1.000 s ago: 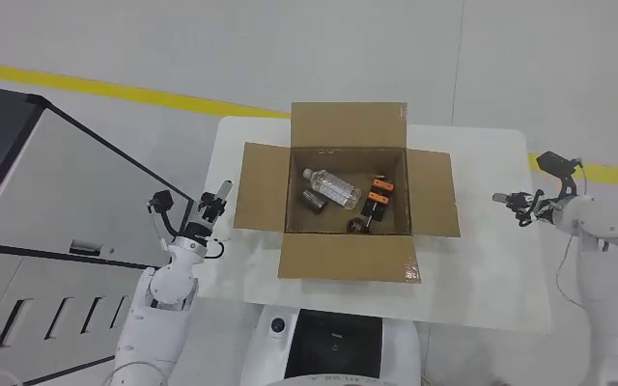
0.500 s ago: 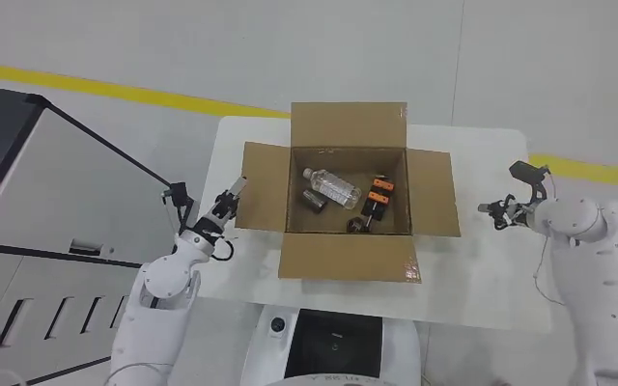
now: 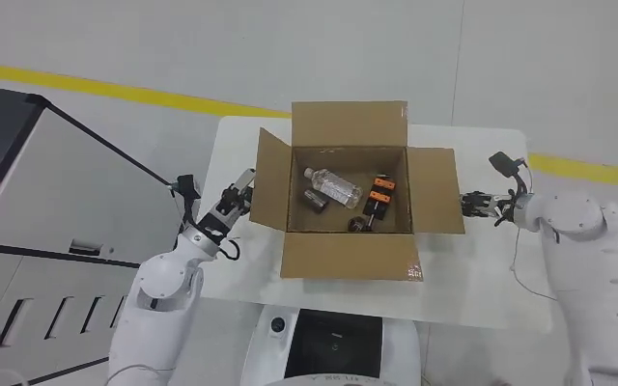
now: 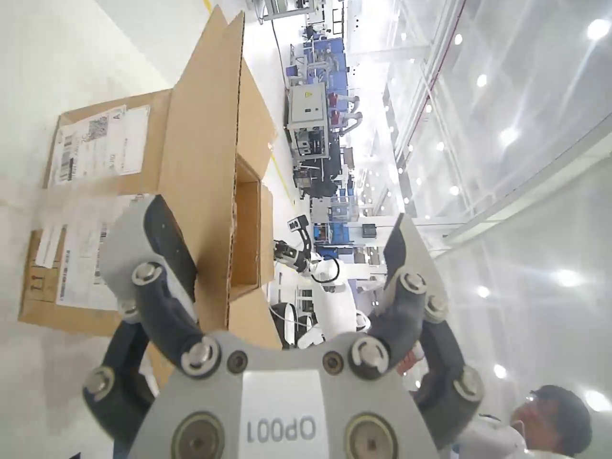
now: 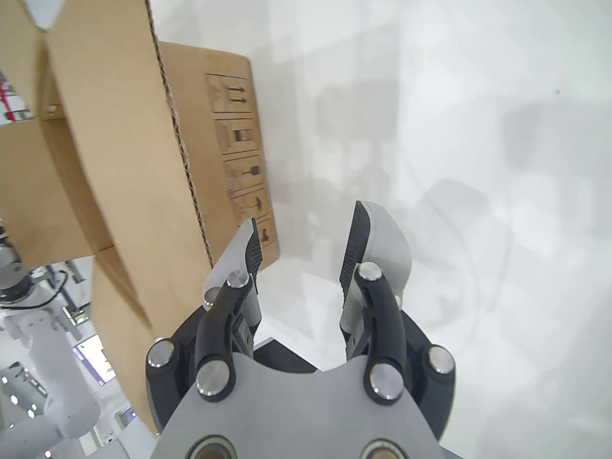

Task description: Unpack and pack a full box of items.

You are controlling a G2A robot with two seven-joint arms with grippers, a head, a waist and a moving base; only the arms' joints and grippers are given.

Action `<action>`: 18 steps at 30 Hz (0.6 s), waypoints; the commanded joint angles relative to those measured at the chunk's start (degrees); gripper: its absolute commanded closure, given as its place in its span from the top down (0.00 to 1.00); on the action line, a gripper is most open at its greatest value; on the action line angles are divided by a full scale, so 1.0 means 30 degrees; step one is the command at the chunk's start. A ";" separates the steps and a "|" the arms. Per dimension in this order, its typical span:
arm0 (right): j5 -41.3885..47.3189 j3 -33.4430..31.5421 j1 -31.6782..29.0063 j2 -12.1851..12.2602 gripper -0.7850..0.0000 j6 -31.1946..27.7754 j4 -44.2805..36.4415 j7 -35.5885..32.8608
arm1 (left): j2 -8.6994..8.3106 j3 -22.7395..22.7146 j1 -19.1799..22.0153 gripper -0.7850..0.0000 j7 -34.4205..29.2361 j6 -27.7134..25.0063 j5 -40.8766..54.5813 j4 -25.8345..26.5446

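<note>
So, from above the box (image 3: 350, 259) sits between left gripper (image 3: 241, 183) and right gripper (image 3: 471, 203), its tilted-up flap (image 3: 273, 183) nearest the left one; left wrist cam: fingers (image 4: 158, 250) spread, flap edge dead ahead; right wrist cam: jaws apart too, other flap (image 5: 119, 145) just beside.

One box (image 3: 348, 259), one bottle (image 3: 331, 186), two orange-black blocks (image 3: 383, 182), one dark can (image 3: 313, 200)

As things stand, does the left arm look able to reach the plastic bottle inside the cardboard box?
Probably not directly: the left gripper sits outside the cardboard box, and the tilted-up left flap stands between it and the plastic bottle. Going over the flap looks possible, since the top is open.
</note>
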State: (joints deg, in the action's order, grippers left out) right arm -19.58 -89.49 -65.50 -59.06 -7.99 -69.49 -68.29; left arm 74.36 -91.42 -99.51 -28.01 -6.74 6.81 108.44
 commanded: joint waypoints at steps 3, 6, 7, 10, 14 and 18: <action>0.2232 -0.0725 -0.0419 0.0125 0.45 -0.0574 -0.0564 -0.0688 | -0.0018 0.0159 -0.0193 1.00 0.0046 -0.0040 0.0418 0.0075; 0.3986 -0.1216 -0.0398 0.0225 0.45 -0.1131 -0.0493 -0.1543 | -0.0013 0.0491 -0.0249 1.00 0.0284 -0.0052 0.0373 0.0122; 0.4519 -0.1327 -0.0370 0.0256 0.46 -0.1353 -0.0413 -0.1851 | -0.0009 0.0611 -0.0250 1.00 0.0369 -0.0026 0.0374 0.0140; 0.5579 -0.1298 -0.0193 0.0293 0.46 -0.1606 -0.0550 -0.2232 | 0.0009 0.1064 -0.0144 1.00 0.0672 -0.0021 0.0216 0.0024; 0.6640 -0.0713 0.0162 0.0241 0.46 -0.1786 -0.0998 -0.2239 | 0.0061 0.1876 0.0268 1.00 0.1037 -0.0180 0.0124 -0.0360; 0.7628 0.0151 0.0835 0.0118 0.46 -0.1881 -0.0883 -0.1963 | 0.0118 0.2787 0.0804 1.00 0.1267 -0.0504 -0.0159 -0.1099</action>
State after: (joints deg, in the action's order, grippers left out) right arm 1.98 -89.85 -63.76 -58.57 -13.57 -72.51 -74.35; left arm 74.66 -83.99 -97.61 -24.51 -7.93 6.76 106.01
